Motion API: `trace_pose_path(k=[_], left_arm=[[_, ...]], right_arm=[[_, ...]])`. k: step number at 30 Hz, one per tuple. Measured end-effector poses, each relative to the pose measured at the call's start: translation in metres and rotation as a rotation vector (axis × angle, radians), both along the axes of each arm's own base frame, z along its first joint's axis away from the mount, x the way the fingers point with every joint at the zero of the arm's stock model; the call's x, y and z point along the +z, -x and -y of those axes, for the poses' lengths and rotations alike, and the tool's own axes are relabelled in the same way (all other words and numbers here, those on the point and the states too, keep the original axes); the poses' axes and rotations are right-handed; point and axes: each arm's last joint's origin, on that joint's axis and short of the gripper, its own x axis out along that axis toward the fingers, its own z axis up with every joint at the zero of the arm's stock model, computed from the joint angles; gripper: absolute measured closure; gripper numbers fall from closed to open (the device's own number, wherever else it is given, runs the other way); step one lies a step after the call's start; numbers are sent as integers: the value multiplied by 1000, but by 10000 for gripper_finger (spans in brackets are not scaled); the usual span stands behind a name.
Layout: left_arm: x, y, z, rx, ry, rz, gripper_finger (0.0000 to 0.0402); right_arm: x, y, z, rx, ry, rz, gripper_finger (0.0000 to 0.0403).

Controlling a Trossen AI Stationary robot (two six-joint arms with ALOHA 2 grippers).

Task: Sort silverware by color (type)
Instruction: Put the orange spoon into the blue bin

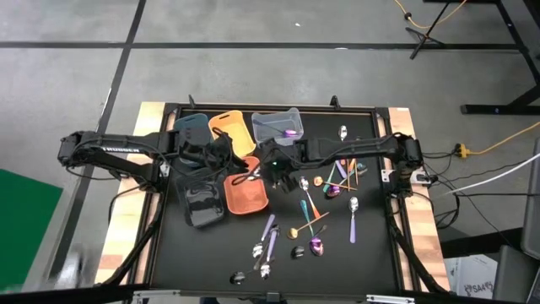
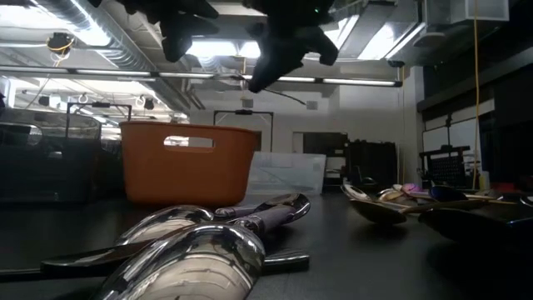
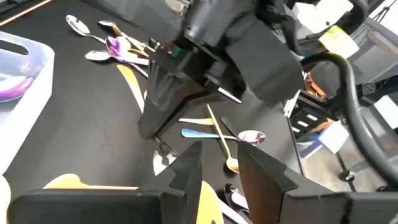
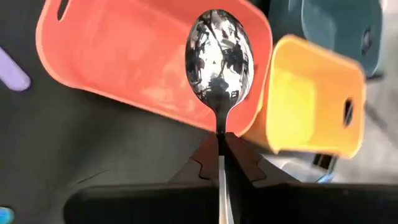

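Silver spoon handle hidden below

Orange bin beside black bin; yellow bin, teal bin, clear bin behind.

A silver spoon is pinched by its handle, bowl outward and mirror-bright, above the orange bin. The remaining silverware (purple, gold, teal and silver pieces) lies scattered on the desk, and one purple piece rests in the clear bin.
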Motion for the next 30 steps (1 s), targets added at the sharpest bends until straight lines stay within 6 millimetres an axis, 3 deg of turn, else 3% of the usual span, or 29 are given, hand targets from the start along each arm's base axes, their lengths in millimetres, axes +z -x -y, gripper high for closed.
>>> trace_pose_path(k=[7, 15, 30], left_arm=[[-3, 2, -3, 87, 154, -48, 305], [-4, 2, -5, 148, 294, -74, 305], [-5, -1, 5, 167, 317, -70, 305]], right_arm=[[7, -7, -22, 256, 168, 81, 403], [16, -13, -49, 379, 247, 204, 403], [23, -18, -53, 466, 272, 296, 403]])
